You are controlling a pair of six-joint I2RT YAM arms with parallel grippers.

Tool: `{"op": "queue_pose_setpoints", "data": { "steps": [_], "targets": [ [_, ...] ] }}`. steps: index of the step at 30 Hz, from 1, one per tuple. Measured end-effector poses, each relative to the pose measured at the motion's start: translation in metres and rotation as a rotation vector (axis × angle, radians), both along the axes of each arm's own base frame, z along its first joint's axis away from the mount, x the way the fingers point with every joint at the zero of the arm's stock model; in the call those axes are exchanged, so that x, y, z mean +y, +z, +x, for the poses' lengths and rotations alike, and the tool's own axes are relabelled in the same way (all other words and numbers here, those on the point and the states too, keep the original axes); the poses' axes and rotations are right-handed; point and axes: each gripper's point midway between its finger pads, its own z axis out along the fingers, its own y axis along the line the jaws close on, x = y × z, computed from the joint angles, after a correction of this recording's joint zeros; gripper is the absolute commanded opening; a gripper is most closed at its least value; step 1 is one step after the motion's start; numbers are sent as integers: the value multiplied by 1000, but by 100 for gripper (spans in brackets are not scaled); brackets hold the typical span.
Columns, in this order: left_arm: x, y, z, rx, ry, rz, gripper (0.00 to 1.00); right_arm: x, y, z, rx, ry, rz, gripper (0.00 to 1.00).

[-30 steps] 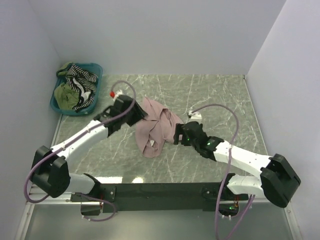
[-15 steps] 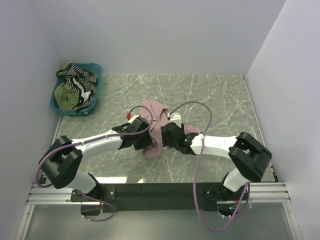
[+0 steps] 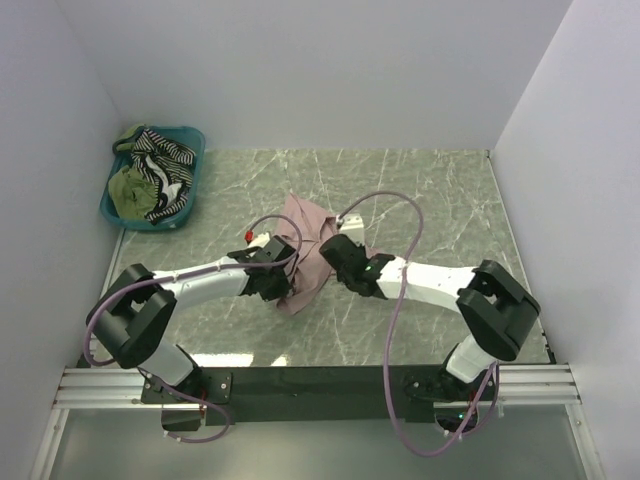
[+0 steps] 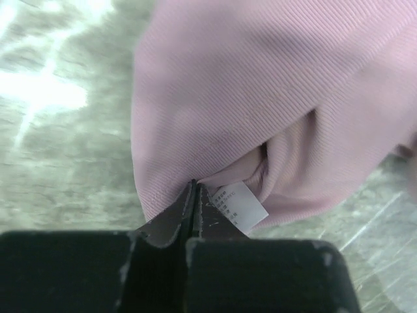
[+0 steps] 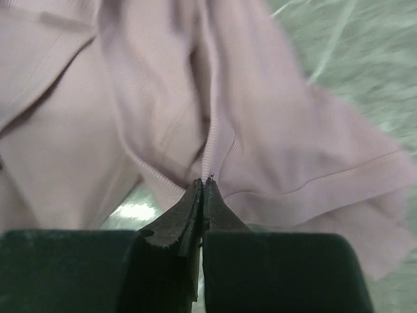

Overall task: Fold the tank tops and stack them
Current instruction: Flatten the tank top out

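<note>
A dusty pink tank top (image 3: 303,250) lies crumpled in the middle of the marble table. My left gripper (image 3: 276,285) is shut on its near left edge; in the left wrist view the closed tips (image 4: 194,186) pinch the pink cloth (image 4: 260,98) beside a white care label (image 4: 238,207). My right gripper (image 3: 330,252) is shut on a ribbed hem of the same tank top (image 5: 215,140), its tips (image 5: 206,182) pressed together on the fold. An olive green tank top (image 3: 130,190) and a black-and-white striped tank top (image 3: 162,160) lie in the teal basket.
The teal plastic basket (image 3: 192,145) stands at the far left corner against the wall. White walls close in the table on the left, back and right. The arms' black base rail (image 3: 320,380) runs along the near edge.
Both grippers have closed on the pink tank top. The arms drew in toward each other at the garment's near part, and the cloth bunched narrower between them.
</note>
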Motion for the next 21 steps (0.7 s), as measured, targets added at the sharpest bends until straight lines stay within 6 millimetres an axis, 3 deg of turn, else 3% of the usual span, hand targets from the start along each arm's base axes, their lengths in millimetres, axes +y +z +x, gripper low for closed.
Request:
{"op": "queue_pose_setpoints", "data": {
  "steps": [2,4,10,13,16,21],
  "targets": [
    [6,0,3,2,16,9,1,-10,10,8,-9,-25,3,0],
    [15,2,8,1,38,22,1,-32,26,25,-30,-87,26,0],
    [54,25,33,-42,145,5,1,-142,105,111,-186,-405,93,0],
    [78,31,46,-47,205,-16,1,-178,129,147,-241,-500,104,0],
    [98,29,53,-26,249,-27,1,-200,119,181,-230,-554,100,0],
    [120,22,51,12,281,-35,1,-217,53,216,-100,-589,46,0]
  ]
}}
